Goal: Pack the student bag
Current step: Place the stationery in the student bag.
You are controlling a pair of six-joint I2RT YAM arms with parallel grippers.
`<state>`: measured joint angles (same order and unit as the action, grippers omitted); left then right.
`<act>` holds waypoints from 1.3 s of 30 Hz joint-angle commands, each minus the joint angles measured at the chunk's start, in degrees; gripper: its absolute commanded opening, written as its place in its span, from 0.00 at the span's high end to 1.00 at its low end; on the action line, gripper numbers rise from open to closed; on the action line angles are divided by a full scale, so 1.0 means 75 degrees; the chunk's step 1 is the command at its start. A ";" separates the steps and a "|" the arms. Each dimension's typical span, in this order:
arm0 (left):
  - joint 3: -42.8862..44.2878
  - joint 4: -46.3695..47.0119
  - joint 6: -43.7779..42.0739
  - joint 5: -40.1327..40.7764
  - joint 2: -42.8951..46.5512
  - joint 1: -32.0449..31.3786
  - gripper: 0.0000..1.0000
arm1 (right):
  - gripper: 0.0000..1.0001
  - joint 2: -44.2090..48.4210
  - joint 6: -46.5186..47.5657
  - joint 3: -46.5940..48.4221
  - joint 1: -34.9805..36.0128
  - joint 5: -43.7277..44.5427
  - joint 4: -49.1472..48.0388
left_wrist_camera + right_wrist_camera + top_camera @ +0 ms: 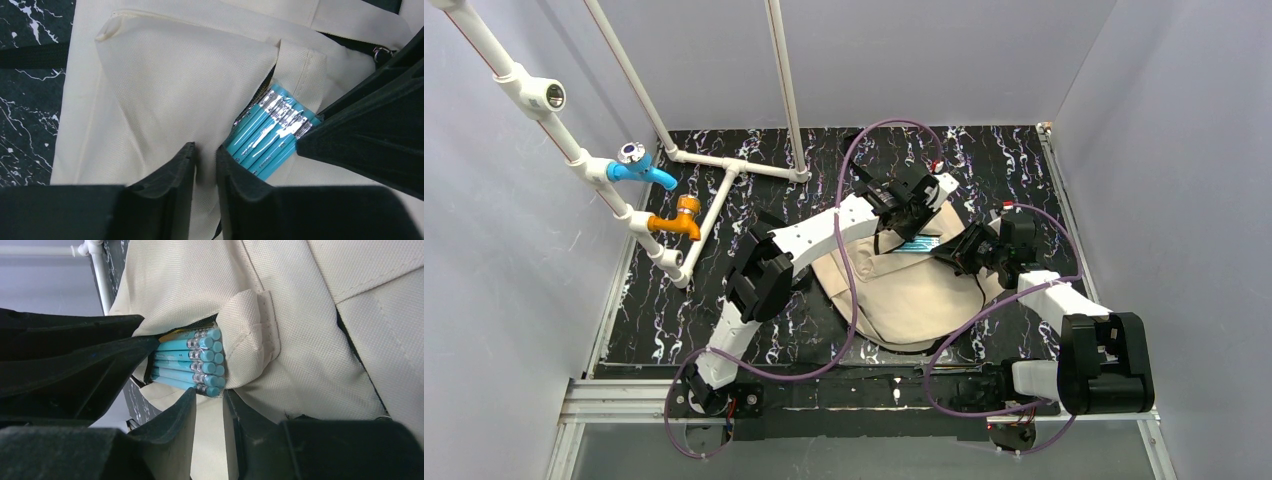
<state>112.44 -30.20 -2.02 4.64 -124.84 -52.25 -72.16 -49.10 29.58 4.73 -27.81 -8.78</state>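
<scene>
Here's the student bag (909, 295), beige and lying flat on the black marbled table (714, 300). It sits right of the middle, with its rounded end toward the near edge and its opening toward the far right corner. Both arms meet at that opening. The left gripper (205, 161) reaches in from the left across the bag's far end. Its two black fingers (184, 167) are drawn close together with a fold of the beige fabric pinched between them, so it looks clamped on the bag at the lip of a pocket. The right gripper (209, 412) comes in from the right side of the table. Its fingers (182, 412) are also nearly together with the end of a teal pencil bundle between them, holding it right at the same slit. Between the two grippers the bundle of teal pencils (267, 131) pokes out of the pocket mouth. Their silver ferrules and teal erasers are showing and the far ends are hidden inside. In the left wrist view the bundle lies just right of the left fingers, touching the bulk of the right gripper. In the right wrist view its end sits between the tips of the right fingers. A white pipe frame (724, 165) stands well apart at the far left corner.
</scene>
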 commanded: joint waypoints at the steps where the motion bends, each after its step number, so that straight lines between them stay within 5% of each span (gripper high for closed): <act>1: 0.0369 -0.0324 -0.0094 -0.0023 -0.0004 -0.0030 0.84 | 0.66 0.0012 -0.0017 0.0416 -0.0057 -0.0090 -0.0468; 9: 0.0067 -0.0035 0.0206 -0.0462 0.0660 -0.0031 1.00 | 0.73 -0.0245 0.0002 0.0557 -0.0057 -0.0346 -0.0753; 24: -0.1021 0.0978 0.0697 -0.1804 0.1452 0.0005 1.00 | 0.82 -0.0812 -0.0340 0.1063 -0.0045 -0.1011 -0.1408; 34: -0.1257 0.1117 0.1206 -0.1296 0.1687 0.0296 1.00 | 0.62 0.0041 -0.0386 0.0770 -0.0056 -0.0711 -0.0457; 39: -0.1505 0.1332 0.1336 -0.1780 0.1912 0.0380 1.00 | 0.66 -0.0567 -0.0310 0.1077 -0.0051 -0.0724 -0.0741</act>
<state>102.56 -21.65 5.89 -3.75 -118.15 -49.54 -73.54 -52.10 34.57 4.40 -33.65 -11.81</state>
